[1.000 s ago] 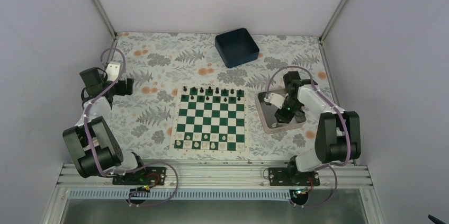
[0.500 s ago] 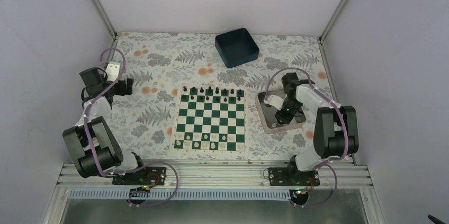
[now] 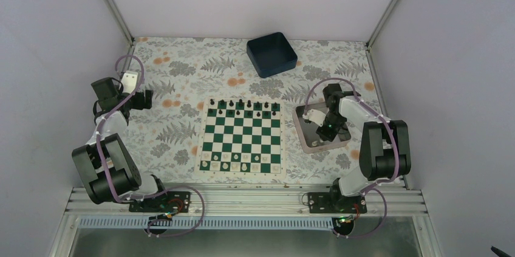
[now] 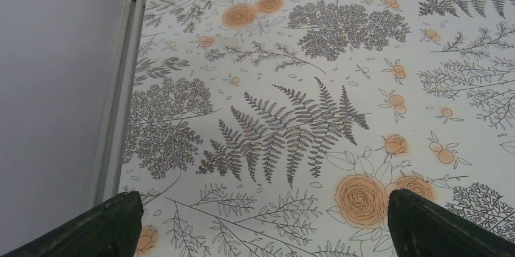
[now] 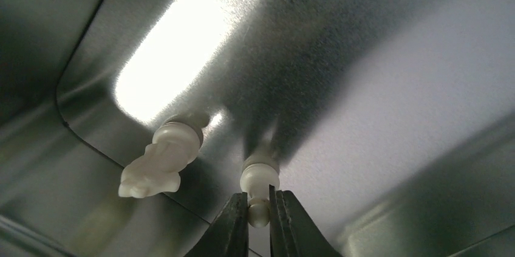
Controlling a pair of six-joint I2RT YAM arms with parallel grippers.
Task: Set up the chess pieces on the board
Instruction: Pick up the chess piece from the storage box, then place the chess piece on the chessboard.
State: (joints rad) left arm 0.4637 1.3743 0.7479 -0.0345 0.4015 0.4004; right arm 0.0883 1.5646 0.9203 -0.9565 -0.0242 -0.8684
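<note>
The board (image 3: 243,138) was seen lying flat at the middle of the flower-patterned desk (image 3: 176,75), between the two arms. Black chess pieces (image 3: 243,108) were ranged along its far edge, and cream chess pieces (image 3: 240,163) were set along its near edge, though single pieces could not be told apart in the top view. A dark blue bin (image 3: 271,54) was placed beyond the board, well apart from it.

A silver metal tray (image 3: 311,138) was laid just to the right of the board, and the right arm (image 3: 355,111) was bent down over it. In the right wrist view the right jaws were seen clamped on the round head of a cream pawn (image 5: 260,175), with its base turned towards the tray floor; whether the base was touching the metal could not be told. A cream knight (image 5: 159,163) was seen in the tray close beside the pawn, not touching it and untouched by the jaws.

The left arm (image 3: 112,117) was held over the far left part of the desk, well apart from the board. The left jaws were spread wide apart, and only the printed ferns and orange roses were framed between them.
</note>
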